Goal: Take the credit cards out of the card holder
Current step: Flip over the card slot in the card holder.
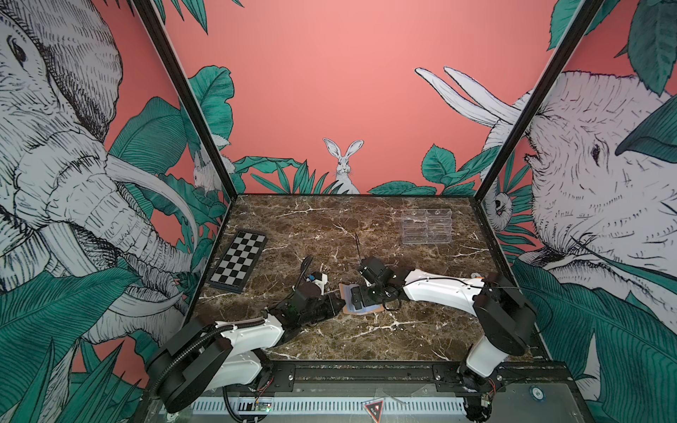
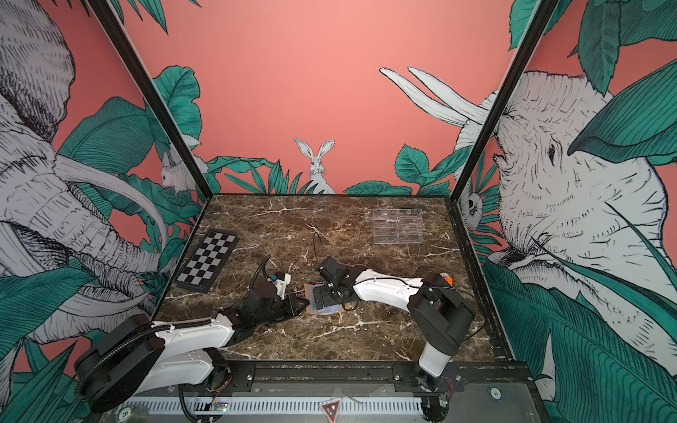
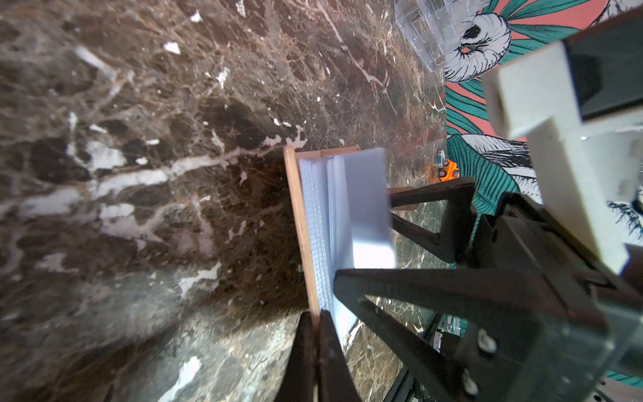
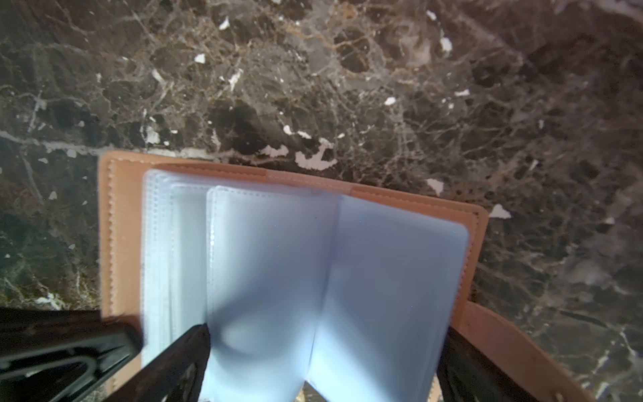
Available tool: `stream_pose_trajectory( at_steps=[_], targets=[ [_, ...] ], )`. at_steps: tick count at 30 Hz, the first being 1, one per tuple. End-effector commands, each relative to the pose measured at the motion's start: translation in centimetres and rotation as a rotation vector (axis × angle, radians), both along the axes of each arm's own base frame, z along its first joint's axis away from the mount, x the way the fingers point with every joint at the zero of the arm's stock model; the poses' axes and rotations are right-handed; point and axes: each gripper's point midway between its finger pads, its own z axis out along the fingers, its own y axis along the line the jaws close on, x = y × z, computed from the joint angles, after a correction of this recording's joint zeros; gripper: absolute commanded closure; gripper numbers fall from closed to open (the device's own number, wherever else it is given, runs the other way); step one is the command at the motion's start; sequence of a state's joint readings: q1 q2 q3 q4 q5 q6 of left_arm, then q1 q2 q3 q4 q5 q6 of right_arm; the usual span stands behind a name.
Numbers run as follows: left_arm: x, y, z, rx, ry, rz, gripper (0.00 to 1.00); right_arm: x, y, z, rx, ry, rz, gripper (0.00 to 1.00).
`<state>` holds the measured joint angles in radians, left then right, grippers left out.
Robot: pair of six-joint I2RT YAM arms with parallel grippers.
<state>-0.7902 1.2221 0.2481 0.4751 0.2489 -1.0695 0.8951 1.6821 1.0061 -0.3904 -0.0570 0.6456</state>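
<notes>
Left hand (image 3: 315,322): pressed together, with the card holder (image 3: 295,209) pinched by its tan cover edge.
Right hand (image 4: 323,351): spread, set astride the sleeves (image 4: 393,271).
Worktop (image 4: 313,69): glossy brown marble; the card holder may be dragged across it.
Card holder: laid open near the front edge, stitched, floppy.
Sleeves: slick frosted plastic; an empty page may be pinched.
Credit cards: none discernible.

Tan card holder (image 4: 118,226) lies open on the marble table (image 4: 313,87). Its clear sleeves (image 4: 382,278) fan upward, pale and cloudy.

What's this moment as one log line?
left gripper: shut on card holder | right gripper: open, straddling sleeves | credit cards: not visible
</notes>
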Motion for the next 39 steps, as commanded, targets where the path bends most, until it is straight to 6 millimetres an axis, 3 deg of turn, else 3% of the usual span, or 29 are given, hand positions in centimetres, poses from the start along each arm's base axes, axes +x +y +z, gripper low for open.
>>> stream_pose_trajectory(
  at_steps=[1,6,10,14,18,26,30,39],
  targets=[
    [0.4,-0.2,0.9,-0.01,-0.034,-0.001,1.0,0.2,-2.4,-0.1,-0.053,-0.009,-0.038,0.03],
    [0.4,-0.3,0.9,-0.01,-0.035,-0.005,1.0,0.9,-5.4,1.0,-0.061,-0.041,-0.112,0.03],
    [0.4,-0.3,0.9,-0.009,-0.035,-0.005,1.0,1.3,-6.3,2.6,-0.029,-0.086,-0.139,0.02],
    [0.4,-0.4,0.9,-0.009,-0.033,-0.004,1.0,1.1,-3.9,4.8,0.092,-0.119,-0.093,0.02],
    [0.5,-0.4,1.0,-0.011,-0.033,-0.004,1.0,0.5,-1.4,5.4,0.107,-0.121,-0.029,0.02],
    [0.5,-0.5,0.9,-0.011,-0.03,-0.005,1.0,-0.3,2.7,3.7,0.121,-0.067,0.064,0.02],
    [0.5,-0.5,1.0,-0.015,-0.033,-0.007,1.0,-0.3,3.0,2.3,0.098,-0.038,0.066,0.02],
    [0.4,-0.5,1.0,-0.014,-0.034,-0.008,1.0,-0.4,3.4,1.4,0.096,-0.016,0.07,0.02]
  ],
)
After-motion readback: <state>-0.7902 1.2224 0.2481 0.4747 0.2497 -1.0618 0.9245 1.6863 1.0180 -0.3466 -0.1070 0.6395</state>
